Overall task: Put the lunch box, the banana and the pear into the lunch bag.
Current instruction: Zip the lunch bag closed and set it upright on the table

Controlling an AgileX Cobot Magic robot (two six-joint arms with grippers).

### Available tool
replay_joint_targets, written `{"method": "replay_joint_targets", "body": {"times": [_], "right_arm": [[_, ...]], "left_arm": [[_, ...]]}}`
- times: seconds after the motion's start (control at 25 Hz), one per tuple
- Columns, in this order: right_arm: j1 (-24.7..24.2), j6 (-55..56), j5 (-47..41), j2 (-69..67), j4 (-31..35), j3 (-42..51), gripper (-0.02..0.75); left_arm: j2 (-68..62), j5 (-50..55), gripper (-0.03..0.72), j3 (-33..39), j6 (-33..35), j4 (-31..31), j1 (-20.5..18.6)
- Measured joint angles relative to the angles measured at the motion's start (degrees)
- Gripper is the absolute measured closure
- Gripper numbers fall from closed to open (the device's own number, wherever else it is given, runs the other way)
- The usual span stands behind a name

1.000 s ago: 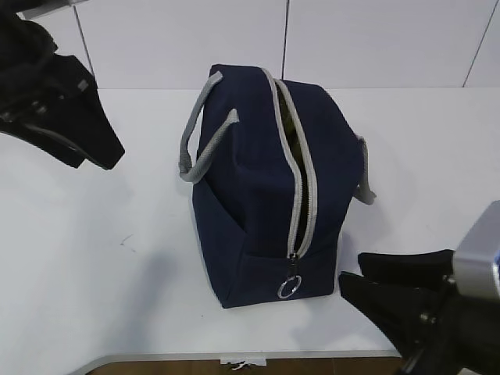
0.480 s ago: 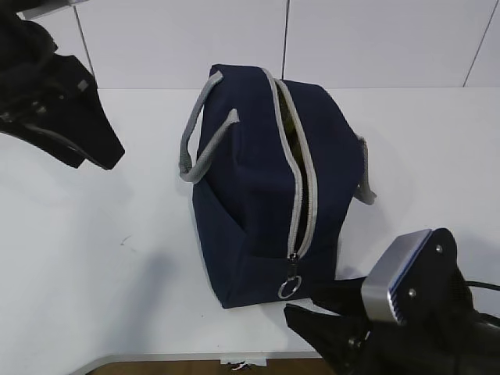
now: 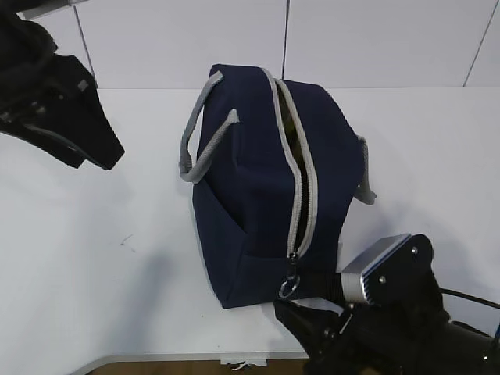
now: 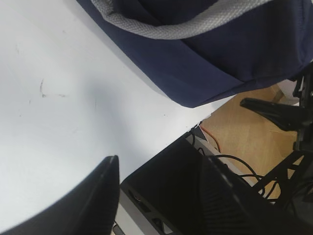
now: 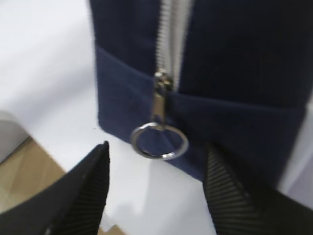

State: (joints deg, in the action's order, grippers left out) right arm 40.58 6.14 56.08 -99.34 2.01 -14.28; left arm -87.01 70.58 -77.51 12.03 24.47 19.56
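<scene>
I line my right gripper (image 5: 155, 183), jaws wide, squarely on the ring pull (image 5: 159, 141) at the lunch bag (image 3: 266, 187) end.

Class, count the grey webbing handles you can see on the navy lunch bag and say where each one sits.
2. One handle loops off the left side of the lunch bag, standing clear of the fabric. The other handle hangs on the right side, mostly hidden behind the bag.
</scene>
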Motion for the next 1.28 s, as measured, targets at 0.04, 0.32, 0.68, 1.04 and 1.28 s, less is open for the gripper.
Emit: {"method": "replay_joint_targets", "body": {"times": [0.04, 0.32, 0.68, 1.04, 1.28], "right_arm": [[0.0, 0.1, 0.1, -0.3, 0.4, -0.1, 0.264], [0.0, 0.1, 0.7, -3.9, 0.4, -2.9, 0.261], [0.0, 0.2, 4.1, -4.6, -6.3, -3.4, 0.26], [0.0, 0.5, 4.3, -4.6, -4.2, -3.4, 0.3], [0.0, 1.3, 3.0, -4.6, -4.0, -3.4, 0.39]], "left_arm": [[0.0, 0.0, 0.285, 0.0, 0.0, 0.0, 0.0], [0.0, 0.0, 0.286, 0.0, 0.0, 0.1, 0.0], [0.0, 0.0, 0.286, 0.0, 0.0, 0.1, 0.0], [0.0, 0.0, 0.301, 0.0, 0.0, 0.1, 0.0], [0.0, 0.0, 0.314, 0.0, 0.0, 0.1, 0.0]]}}
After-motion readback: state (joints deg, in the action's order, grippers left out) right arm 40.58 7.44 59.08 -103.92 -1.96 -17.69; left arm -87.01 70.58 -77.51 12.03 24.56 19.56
